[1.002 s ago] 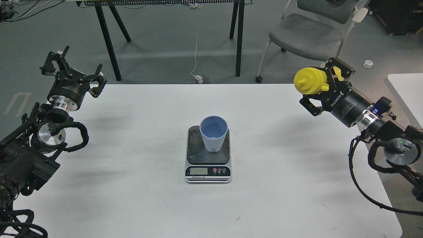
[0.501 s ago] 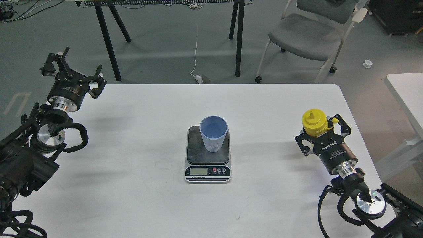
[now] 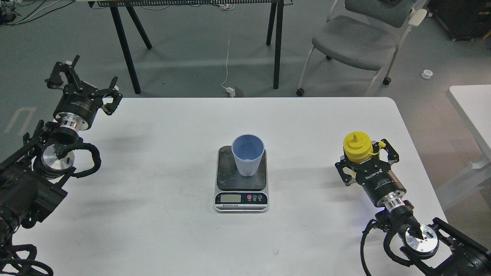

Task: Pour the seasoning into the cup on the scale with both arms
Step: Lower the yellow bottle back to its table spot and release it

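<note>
The light blue ribbed cup [image 3: 248, 154] stands upright on the dark plate of the scale [image 3: 241, 198] at the table's middle. The yellow seasoning bottle [image 3: 357, 146] is held upright above the right side of the table, nozzle up, its small cap hanging to the right. My right gripper [image 3: 363, 163] is around the bottle's body, fingers on either side of it; the lower body is hidden behind them. My left gripper [image 3: 85, 79] is open and empty at the table's far left corner, well away from the cup.
The white table's [image 3: 161, 237] far edge and rounded right corner lie behind the gripper. A grey chair [image 3: 355, 40] and black table legs [image 3: 124, 46] stand on the floor beyond. A second white table [image 3: 472, 107] is at the right edge.
My right arm has brought the bottle down from a raised, tilted hold at the table's far right to upright and low by the table, then a little to the left. The left arm has barely moved.
</note>
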{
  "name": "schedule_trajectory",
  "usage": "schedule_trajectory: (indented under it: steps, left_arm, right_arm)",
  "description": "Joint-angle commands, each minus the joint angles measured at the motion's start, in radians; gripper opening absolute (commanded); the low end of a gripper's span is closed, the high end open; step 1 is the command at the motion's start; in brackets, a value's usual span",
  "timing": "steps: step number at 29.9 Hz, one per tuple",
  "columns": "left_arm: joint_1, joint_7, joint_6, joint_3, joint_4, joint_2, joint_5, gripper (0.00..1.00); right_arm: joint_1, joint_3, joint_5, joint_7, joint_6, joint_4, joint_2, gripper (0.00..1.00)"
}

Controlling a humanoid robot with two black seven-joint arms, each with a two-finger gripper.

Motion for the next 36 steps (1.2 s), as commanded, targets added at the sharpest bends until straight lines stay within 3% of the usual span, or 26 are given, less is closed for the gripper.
schedule_trajectory:
  steps: [1, 14, 26, 36]
  left_arm:
    - [0.000, 0.001, 0.000, 0.000, -0.002, -0.002, 0.002, 0.99]
    - [0.002, 0.001, 0.000, 0.000, -0.002, -0.005, 0.002, 0.99]
    - [0.002, 0.001, 0.000, 0.001, -0.023, -0.002, 0.003, 0.99]
    - [0.009, 0.000, 0.000, 0.000, -0.043, -0.002, 0.003, 0.99]
  right_arm:
    - [-0.004, 0.001, 0.000, 0.001, 0.000, -0.026, 0.034, 0.49]
    - [-0.011, 0.013, 0.006, 0.011, 0.000, -0.024, 0.039, 0.64]
    - [-0.054, 0.053, 0.028, 0.024, 0.000, -0.015, 0.028, 0.93]
    - [-0.100, 0.059, 0.028, 0.040, 0.000, 0.003, 0.004, 0.99]
